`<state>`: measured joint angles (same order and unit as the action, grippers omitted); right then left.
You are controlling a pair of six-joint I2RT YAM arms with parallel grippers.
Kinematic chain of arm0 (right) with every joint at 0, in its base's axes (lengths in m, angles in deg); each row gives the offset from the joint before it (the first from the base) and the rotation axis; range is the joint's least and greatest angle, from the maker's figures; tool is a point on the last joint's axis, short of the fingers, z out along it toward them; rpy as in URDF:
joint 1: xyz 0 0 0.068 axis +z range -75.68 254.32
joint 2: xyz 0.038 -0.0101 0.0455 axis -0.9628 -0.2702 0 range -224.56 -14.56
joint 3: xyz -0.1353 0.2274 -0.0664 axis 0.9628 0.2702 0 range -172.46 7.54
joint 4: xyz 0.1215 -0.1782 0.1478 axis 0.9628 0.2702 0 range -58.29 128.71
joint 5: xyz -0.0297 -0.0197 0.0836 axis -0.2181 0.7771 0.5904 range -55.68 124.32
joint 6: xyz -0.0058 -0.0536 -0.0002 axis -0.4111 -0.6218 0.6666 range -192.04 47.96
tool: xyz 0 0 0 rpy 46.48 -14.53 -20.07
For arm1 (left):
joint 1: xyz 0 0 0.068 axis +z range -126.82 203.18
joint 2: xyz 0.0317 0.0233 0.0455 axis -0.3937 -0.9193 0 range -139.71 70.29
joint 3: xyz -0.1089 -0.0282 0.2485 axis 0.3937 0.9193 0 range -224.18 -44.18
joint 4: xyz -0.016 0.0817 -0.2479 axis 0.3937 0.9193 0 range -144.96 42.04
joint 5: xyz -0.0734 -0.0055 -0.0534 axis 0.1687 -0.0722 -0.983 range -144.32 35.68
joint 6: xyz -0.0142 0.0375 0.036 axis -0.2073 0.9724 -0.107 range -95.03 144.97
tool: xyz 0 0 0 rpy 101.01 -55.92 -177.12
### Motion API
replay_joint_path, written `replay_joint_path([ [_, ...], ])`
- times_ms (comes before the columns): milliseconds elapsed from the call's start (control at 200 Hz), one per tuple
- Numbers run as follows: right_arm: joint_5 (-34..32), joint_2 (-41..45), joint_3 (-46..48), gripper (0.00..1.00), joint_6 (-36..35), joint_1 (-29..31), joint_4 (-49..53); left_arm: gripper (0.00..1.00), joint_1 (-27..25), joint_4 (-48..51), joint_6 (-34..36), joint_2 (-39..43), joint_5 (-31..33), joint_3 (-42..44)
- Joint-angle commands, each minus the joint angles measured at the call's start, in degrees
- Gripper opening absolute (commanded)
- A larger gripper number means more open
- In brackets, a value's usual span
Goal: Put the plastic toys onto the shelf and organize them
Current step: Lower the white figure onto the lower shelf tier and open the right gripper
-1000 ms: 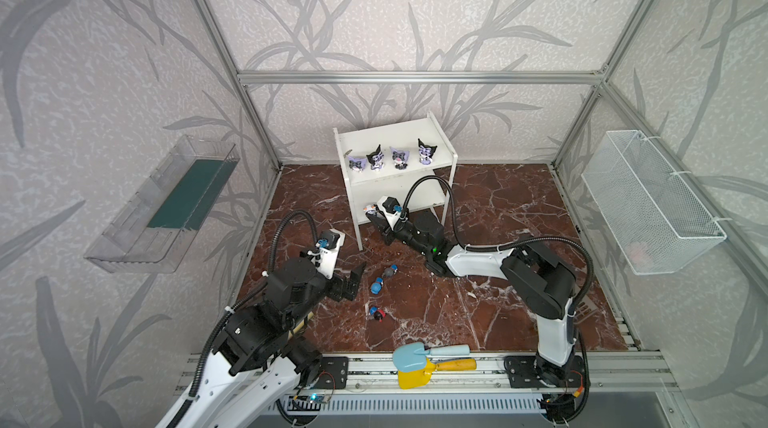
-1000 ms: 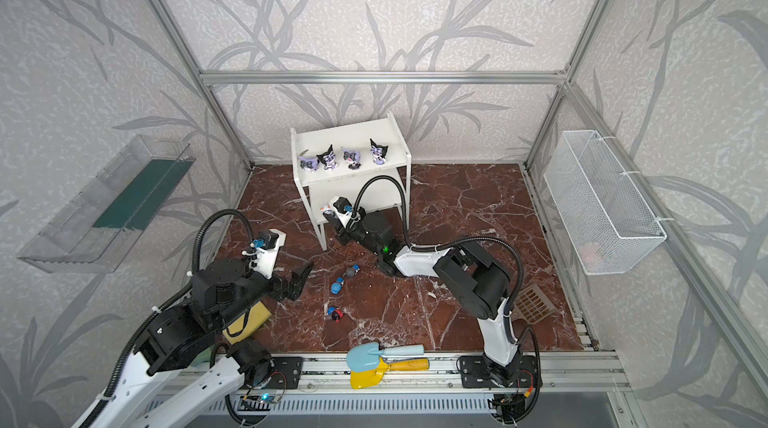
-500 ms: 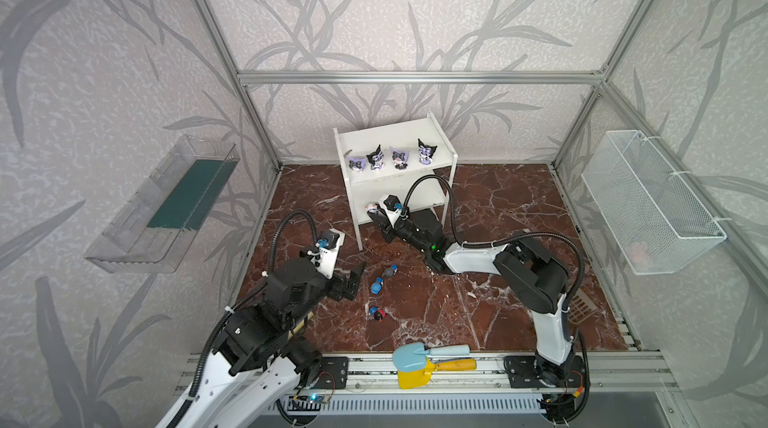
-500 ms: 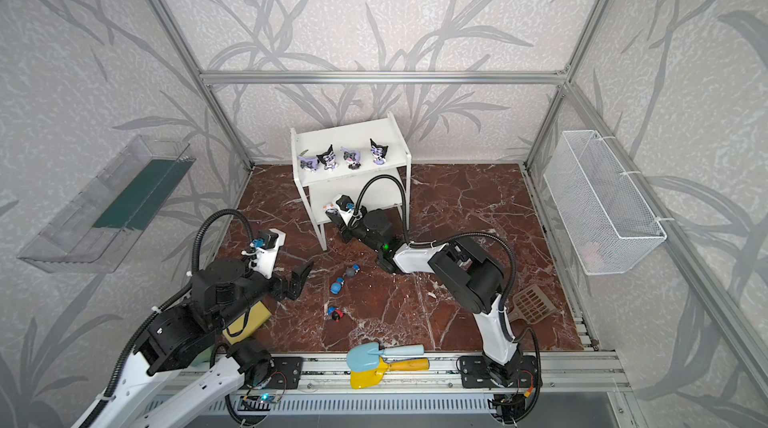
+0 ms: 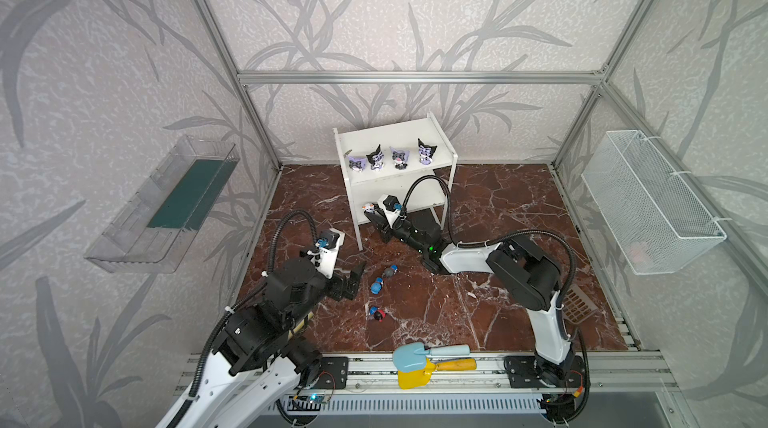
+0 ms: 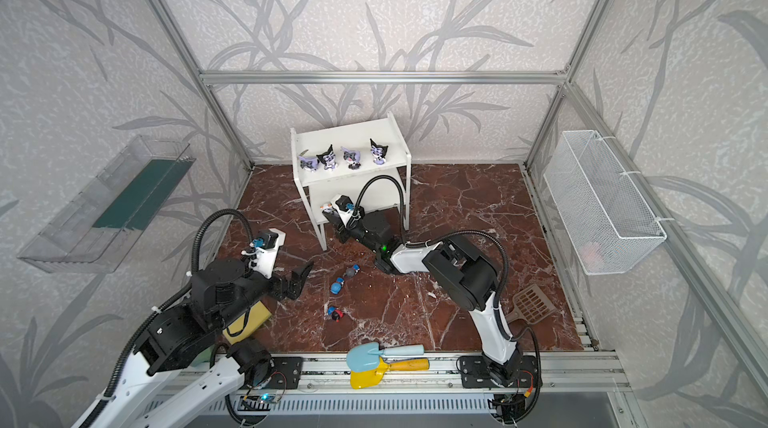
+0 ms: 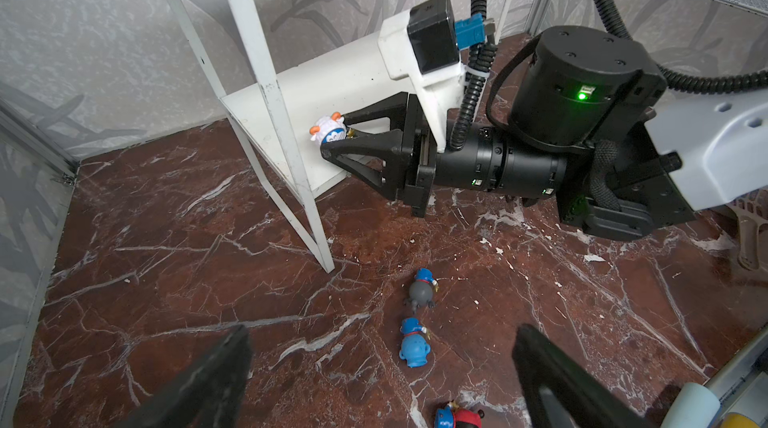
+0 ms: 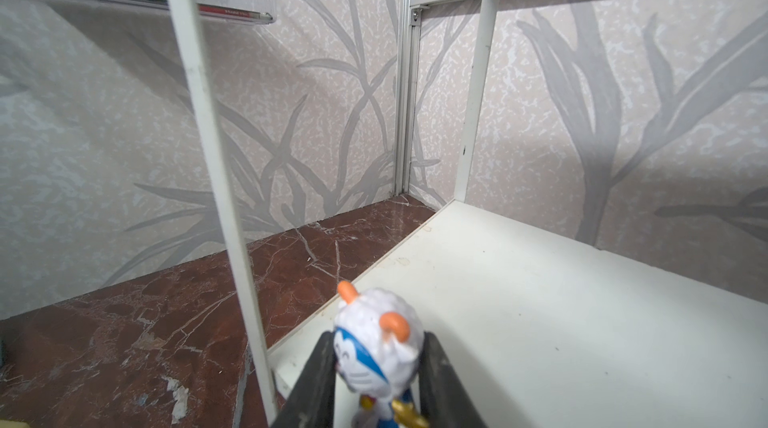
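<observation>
Your right gripper is clenched on the white figurine at the front corner of the lower board of the shelf. The thin front leg stands just beside the fingers. The rest of that board lies bare. Four purple figurines line the top board. Your left gripper hangs released over the counter, near three small figurines lying mid-counter. Two shovels rest at the front edge.

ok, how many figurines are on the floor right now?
3. Grey one nearest the shelf, blue one just in front of it, red one farthest out. The left arm could hide more.
</observation>
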<state>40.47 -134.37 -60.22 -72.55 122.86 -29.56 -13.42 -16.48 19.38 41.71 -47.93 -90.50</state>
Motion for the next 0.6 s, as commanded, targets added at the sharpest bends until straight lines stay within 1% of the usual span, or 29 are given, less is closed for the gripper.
replay_joint_path([
  [0, -0.11, -1.54, -1.47, 0.25, 0.85, 0.05, -2.93, 0.99, 0.38, -1.01, 0.13, 0.37, 0.33, 0.63],
  [600, -2.5, -1.22, -0.32, 0.27, -2.1, 1.45, -1.53, 0.99, 0.55, -1.04, -0.04, 0.9, 0.29, 0.59],
])
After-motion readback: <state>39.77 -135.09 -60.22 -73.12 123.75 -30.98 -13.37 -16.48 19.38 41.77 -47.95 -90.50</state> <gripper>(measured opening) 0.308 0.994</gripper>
